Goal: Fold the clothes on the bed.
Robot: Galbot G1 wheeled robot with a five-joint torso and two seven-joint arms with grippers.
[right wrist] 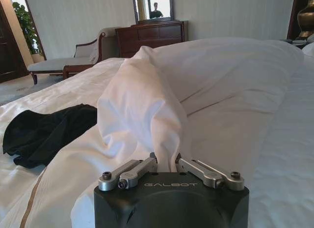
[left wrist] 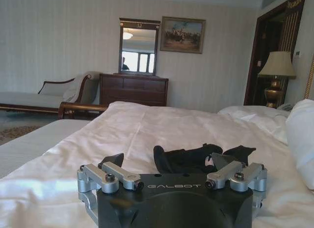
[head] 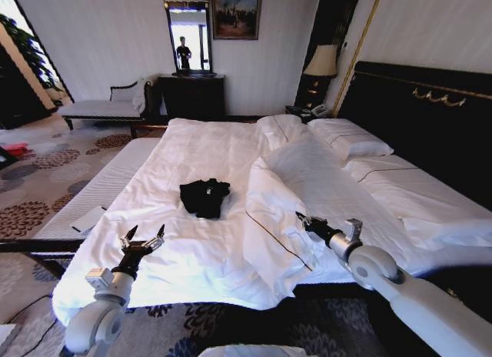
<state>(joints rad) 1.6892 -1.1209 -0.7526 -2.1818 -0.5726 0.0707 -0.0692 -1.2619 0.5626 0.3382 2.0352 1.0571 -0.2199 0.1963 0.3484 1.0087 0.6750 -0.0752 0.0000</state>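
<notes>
Head view: right gripper [head: 301, 217] is pinching the white duvet fold [head: 273, 211]; left gripper [head: 142, 239], jaws spread, is hovering at 7 o'clock from the crumpled black soft T-shirt [head: 205, 196].

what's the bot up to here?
The right gripper is pinched on a raised fold of the white duvet on the dark-framed double bed. The left gripper hovers open over the near bed edge. The crumpled black T-shirt lies mid-bed, untouched and not yet folded.
</notes>
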